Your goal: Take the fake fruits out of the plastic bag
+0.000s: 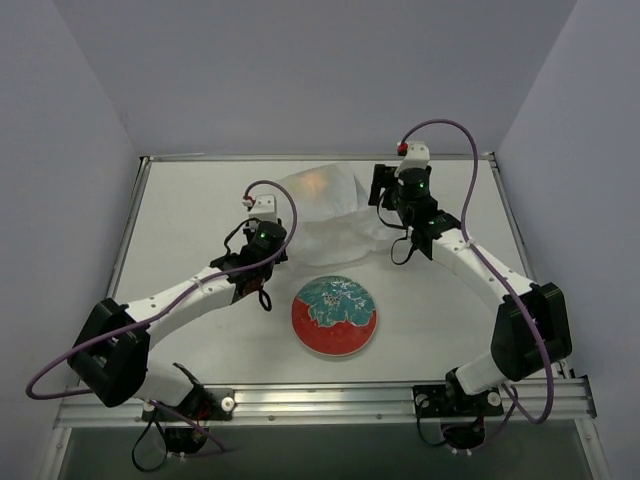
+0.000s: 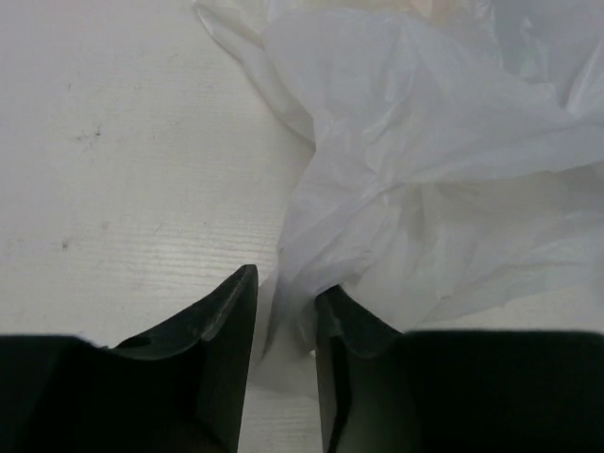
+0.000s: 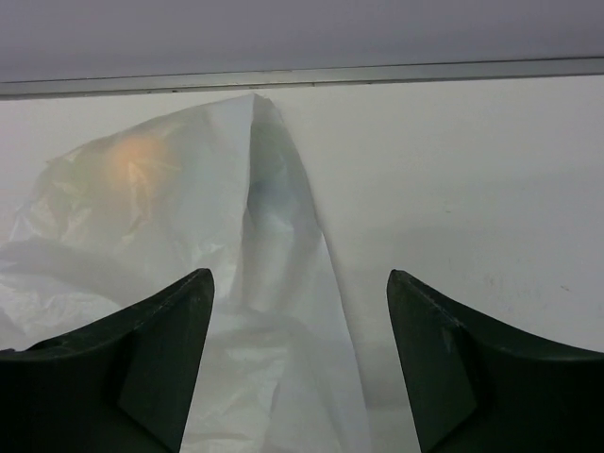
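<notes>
The plastic bag (image 1: 325, 215) lies crumpled at the middle back of the table. An orange-yellow fruit (image 1: 315, 180) glows through its film, and also shows in the right wrist view (image 3: 132, 160). A pale yellow-green tint shows faintly beside it inside the bag (image 3: 236, 283). The other fruits are hidden. My left gripper (image 2: 285, 283) is at the bag's left edge. Its jaws stand a narrow gap apart, with a fold of the bag's film (image 2: 415, 170) between the tips. My right gripper (image 3: 300, 283) is wide open and empty over the bag's right edge.
A red-and-teal round plate (image 1: 335, 315) sits in front of the bag, between the arms. The table's metal back rail (image 3: 377, 75) runs close behind the bag. Grey walls enclose the table on three sides.
</notes>
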